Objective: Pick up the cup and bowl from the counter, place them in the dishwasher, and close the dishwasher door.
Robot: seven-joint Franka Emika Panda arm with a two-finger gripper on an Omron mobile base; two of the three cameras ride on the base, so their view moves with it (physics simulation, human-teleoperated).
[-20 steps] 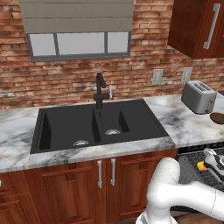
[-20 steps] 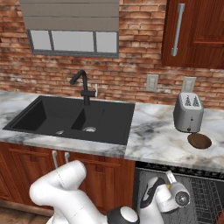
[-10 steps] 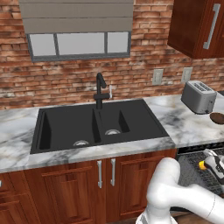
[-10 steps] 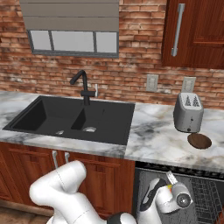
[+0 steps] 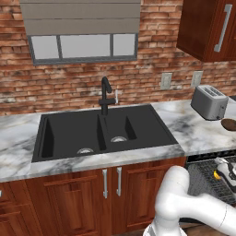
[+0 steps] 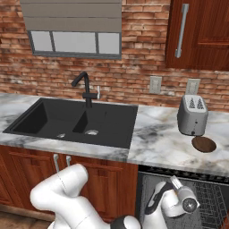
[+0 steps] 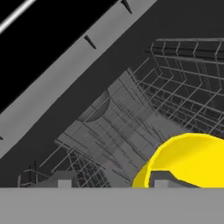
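Simulated kitchen, roughly a third of the way through the job. Down low at the right, inside the open dishwasher (image 6: pixel 210 197), the end effector (image 5: pixel 226 171) over the dark wire rack (image 7: pixel 131 127), with the small yellow cup (image 7: pixel 192 159) right at its fingertips. Seen from the hand camera, the cup close against one dark fingertip (image 7: pixel 162 178), the other fingertip (image 7: pixel 64 180) well to its left; the cup not held between them but mostly off to the right, the fingers wide open. A yellow speck by the hand in the left base camera too, above the rack. Judged from this: cup carried to the dishwasher and already let go. Up on the marble worktop (image 6: pixel 156 143), far right, the shallow brown bowl (image 6: pixel 204 144) just in front of the silver toaster (image 6: pixel 192 115), untouched and well apart from the arm. Left to do: fetch the bowl, load it, then swing the dishwasher door shut. Black double sink (image 5: pixel 99 131) to the left, not part of the job.
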